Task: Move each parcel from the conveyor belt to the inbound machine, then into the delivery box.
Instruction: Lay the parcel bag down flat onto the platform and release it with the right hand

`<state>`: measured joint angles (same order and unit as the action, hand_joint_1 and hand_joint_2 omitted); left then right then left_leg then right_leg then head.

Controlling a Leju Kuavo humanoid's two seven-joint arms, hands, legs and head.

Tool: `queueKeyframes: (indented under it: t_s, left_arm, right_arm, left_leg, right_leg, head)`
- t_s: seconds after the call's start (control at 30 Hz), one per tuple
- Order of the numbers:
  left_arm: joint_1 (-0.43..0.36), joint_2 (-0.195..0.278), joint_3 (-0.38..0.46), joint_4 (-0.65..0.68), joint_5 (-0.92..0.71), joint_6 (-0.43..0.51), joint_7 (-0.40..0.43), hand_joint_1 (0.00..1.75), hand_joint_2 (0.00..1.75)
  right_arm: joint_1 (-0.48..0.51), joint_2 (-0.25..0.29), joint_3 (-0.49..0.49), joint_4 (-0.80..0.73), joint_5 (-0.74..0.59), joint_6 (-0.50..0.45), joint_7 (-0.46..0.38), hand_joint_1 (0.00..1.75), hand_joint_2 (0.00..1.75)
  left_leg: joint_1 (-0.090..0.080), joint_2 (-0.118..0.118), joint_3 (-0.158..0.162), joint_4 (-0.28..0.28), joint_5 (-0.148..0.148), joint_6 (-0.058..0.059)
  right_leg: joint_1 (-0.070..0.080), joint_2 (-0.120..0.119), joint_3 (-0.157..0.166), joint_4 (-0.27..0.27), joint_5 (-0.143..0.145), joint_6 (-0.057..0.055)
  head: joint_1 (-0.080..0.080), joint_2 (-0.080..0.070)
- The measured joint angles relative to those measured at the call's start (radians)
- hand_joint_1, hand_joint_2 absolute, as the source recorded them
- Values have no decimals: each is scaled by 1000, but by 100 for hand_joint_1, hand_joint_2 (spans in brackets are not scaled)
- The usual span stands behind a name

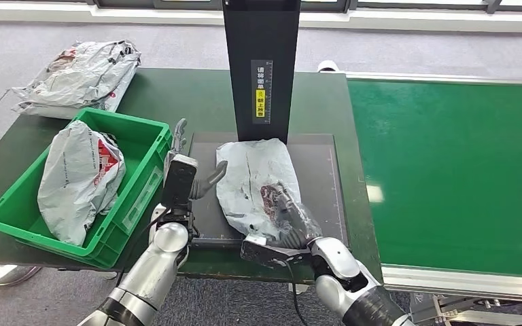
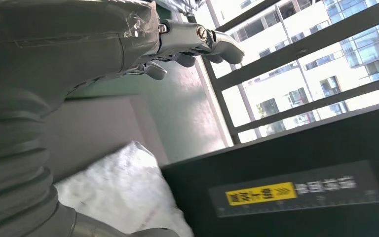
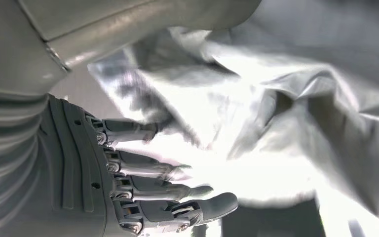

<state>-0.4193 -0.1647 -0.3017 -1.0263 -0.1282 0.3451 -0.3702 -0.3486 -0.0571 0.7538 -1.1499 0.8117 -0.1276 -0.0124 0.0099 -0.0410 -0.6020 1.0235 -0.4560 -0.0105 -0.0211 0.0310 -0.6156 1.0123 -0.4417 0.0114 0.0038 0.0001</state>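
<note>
The right hand (image 1: 287, 221) rests open on the parcel (image 1: 255, 180) on the inbound machine (image 1: 312, 170); the left hand (image 1: 185, 170), spread, waits at nine o'clock. Next: reposition the parcel on the machine.

Head view high, facing down; both wrist views close, sharing parcel (image 1: 258, 183).
</note>
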Motion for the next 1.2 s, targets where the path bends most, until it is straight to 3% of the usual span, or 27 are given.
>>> queueKeyframes:
  t_s: [0.17, 0.33, 0.53, 0.67, 0.93, 0.97, 1.07, 1.1, 1.2]
  left_arm:
    - [15, 15, -1, 10, -111, -52, 44, 0, 175]
    - [-26, 15, -37, 122, -230, -131, 78, 0, 175]
    - [-69, 18, -124, 268, -387, -240, 121, 0, 175]
    - [-95, 29, -189, 357, -487, -346, 156, 0, 175]
    - [-150, 33, -257, 441, -529, -368, 159, 0, 175]
    - [-154, 33, -261, 446, -529, -368, 159, 8, 175]
    - [-161, 33, -271, 457, -543, -385, 155, 139, 175]
    - [-163, 33, -275, 460, -553, -394, 153, 175, 175]
    - [-165, 33, -283, 469, -582, -389, 155, 175, 175]
  right_arm:
    - [42, 30, -152, -47, -203, -228, -199, 0, 175]
    - [62, 76, -251, -48, -508, -283, -372, 0, 175]
    - [98, 122, -341, -56, -723, -208, -384, 0, 175]
    - [105, 135, -389, -62, -757, -169, -377, 0, 175]
    - [107, 141, -421, -66, -759, -156, -367, 0, 175]
    - [107, 141, -422, -67, -759, -156, -367, 0, 175]
    - [108, 143, -429, -68, -759, -154, -367, 0, 175]
    - [109, 144, -433, -69, -758, -152, -366, 0, 175]
    - [116, 145, -447, -77, -752, -147, -362, 0, 175]
  left_leg:
    - [0, 0, 0, 0, 0, 0]
    - [0, 0, 0, 0, 0, 0]
    - [0, 1, 0, 0, 0, 0]
    - [0, 1, 0, 0, 0, 0]
    - [0, 0, 3, 0, 0, 0]
    - [0, 0, 4, 0, 0, 0]
    - [0, -1, 6, 0, 0, 0]
    - [0, -1, 6, 0, 0, 0]
    - [0, -1, 8, 0, 0, 0]
  right_leg:
    - [0, 0, 0, 0, 0, 0]
    - [0, 0, 0, 0, 0, 0]
    - [0, 1, 0, 0, 0, 0]
    - [0, 1, 0, 0, 0, 0]
    - [0, -1, 4, 0, 0, 0]
    - [0, -1, 5, 0, 0, 0]
    - [0, -1, 7, 0, 0, 0]
    - [0, -2, 7, 0, 0, 0]
    - [0, -2, 9, 0, 0, 0]
  head:
    - [0, 0]
    - [0, 0]
    - [0, 0]
    - [0, 0]
    - [0, 0]
    - [0, 0]
    - [0, 0]
    - [0, 0]
    - [0, 0]
